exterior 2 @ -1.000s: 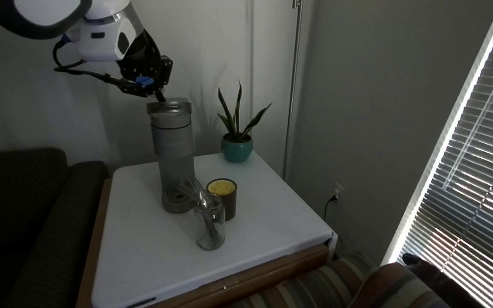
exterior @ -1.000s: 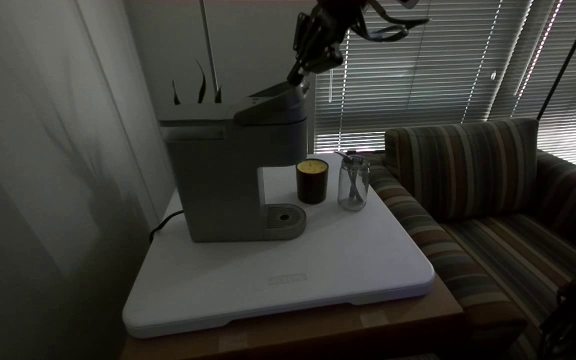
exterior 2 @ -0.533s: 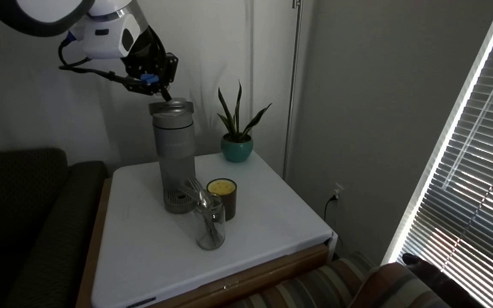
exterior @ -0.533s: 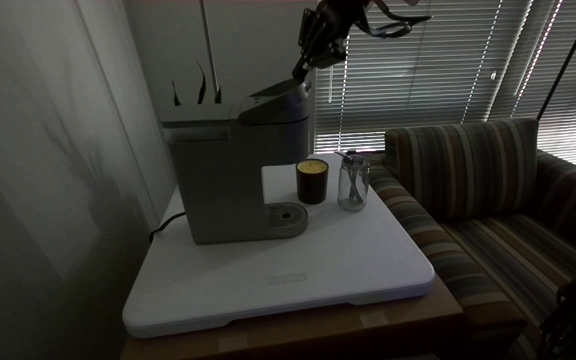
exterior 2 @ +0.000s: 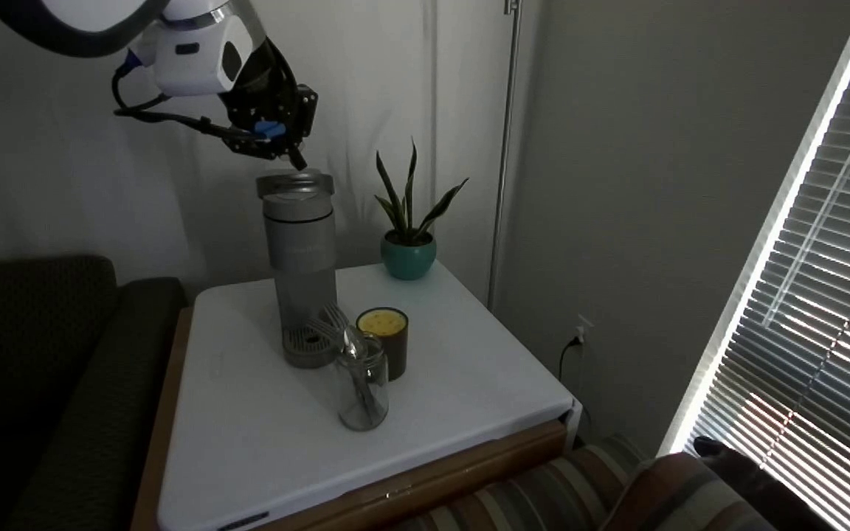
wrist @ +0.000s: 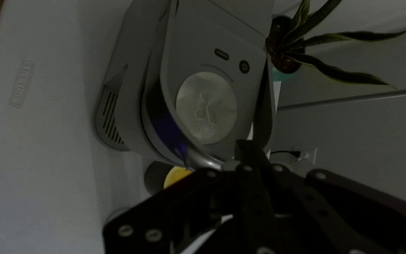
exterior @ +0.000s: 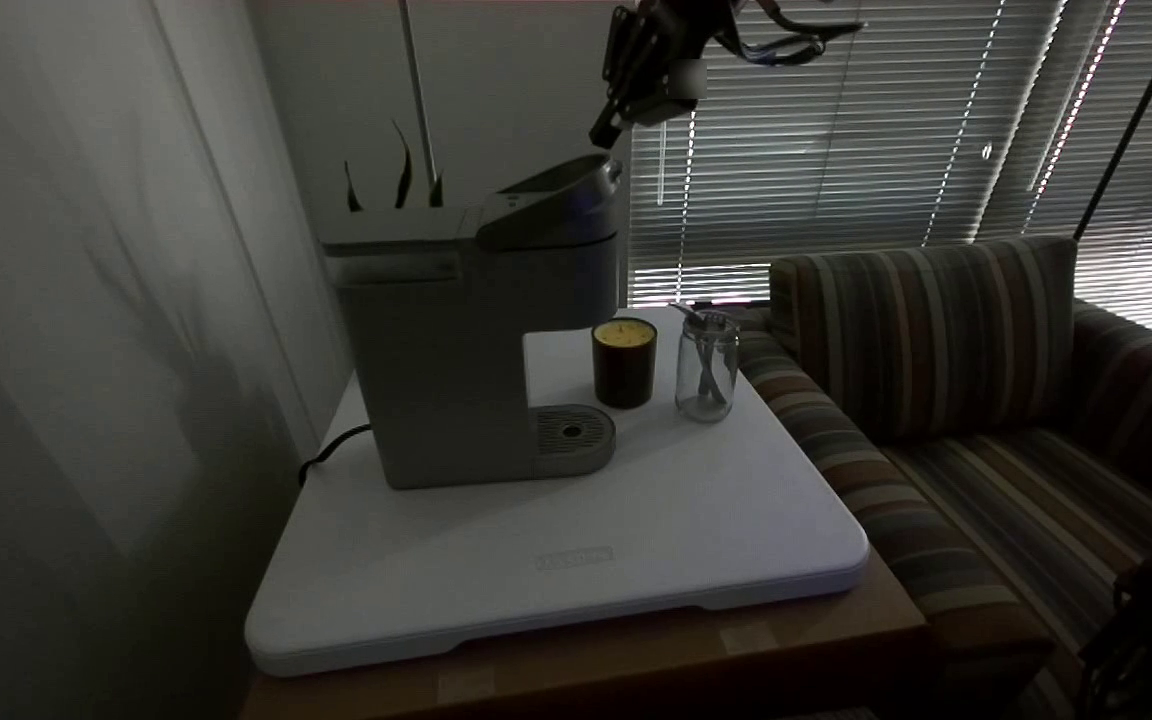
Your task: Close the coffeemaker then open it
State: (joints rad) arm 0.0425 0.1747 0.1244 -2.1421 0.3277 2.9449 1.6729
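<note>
The coffeemaker (exterior: 446,370) stands upright on the white surface (exterior: 706,520), left of centre in an exterior view, and lies below the pincer (exterior: 602,136), down and mostly to the left. Its long side runs from the back, at the left of that frame, to the rounded front near the middle; the pincer hangs just above that front end, a thin gap short of touching the lid (exterior: 556,212). The pincer is pressed together with nothing in it. The lid looks down, so the closing half seems done; to open it, the tip would likely have to go past the front rim (wrist: 203,160) and lift from beneath. The coffeemaker is boxy and dull grey, flat on top at the back, the lid sloping up forward over a dark seam, with a slotted drip base (exterior: 574,440) below. Its top carries a pale round disc (wrist: 206,107) and a power button (wrist: 244,66).
</note>
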